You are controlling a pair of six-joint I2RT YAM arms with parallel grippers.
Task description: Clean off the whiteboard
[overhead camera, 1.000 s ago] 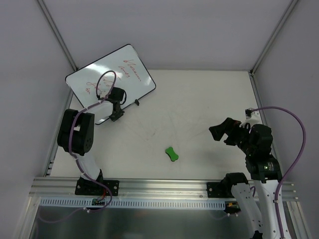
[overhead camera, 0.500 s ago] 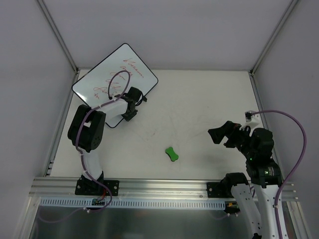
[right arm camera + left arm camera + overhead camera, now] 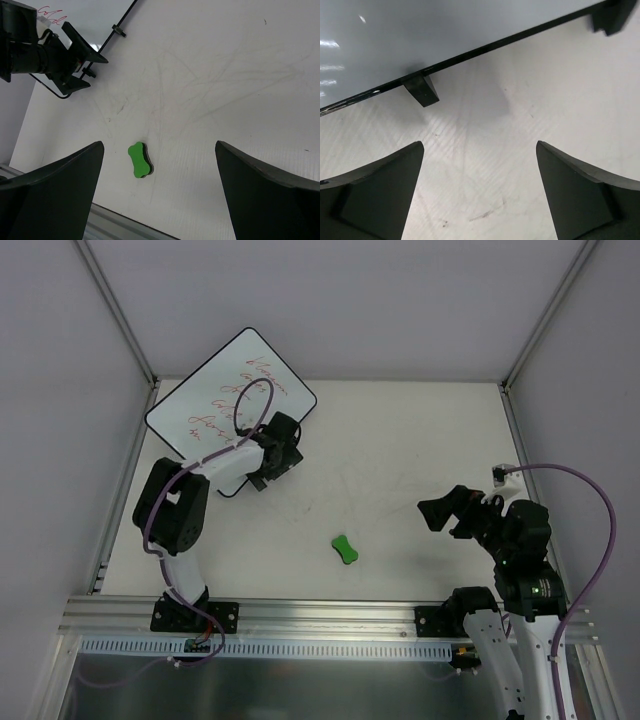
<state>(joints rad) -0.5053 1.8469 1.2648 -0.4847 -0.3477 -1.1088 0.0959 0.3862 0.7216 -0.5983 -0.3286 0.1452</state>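
Observation:
The whiteboard point(image 3: 215, 400) stands tilted at the back left, with red handwriting on its face. In the left wrist view its black rim point(image 3: 470, 52) and two black feet rest on the table. My left gripper point(image 3: 277, 462) hovers open just off the board's near right edge, holding nothing; bare tabletop shows between its fingers point(image 3: 380, 190). A green bone-shaped eraser point(image 3: 345, 549) lies alone on the table in the middle front. My right gripper point(image 3: 445, 512) stands open to the right of the eraser point(image 3: 139, 160), well apart from it and empty.
White side walls with metal posts point(image 3: 115, 310) close in the table on the left, back and right. An aluminium rail point(image 3: 320, 615) carrying both arm bases runs along the near edge. The scuffed tabletop point(image 3: 400, 440) stretches between the board and the right arm.
My left gripper was shut on the whiteboard's edge, turned the board counterclockwise, and has now opened and let go. The right arm drifted slightly; the eraser stayed put.

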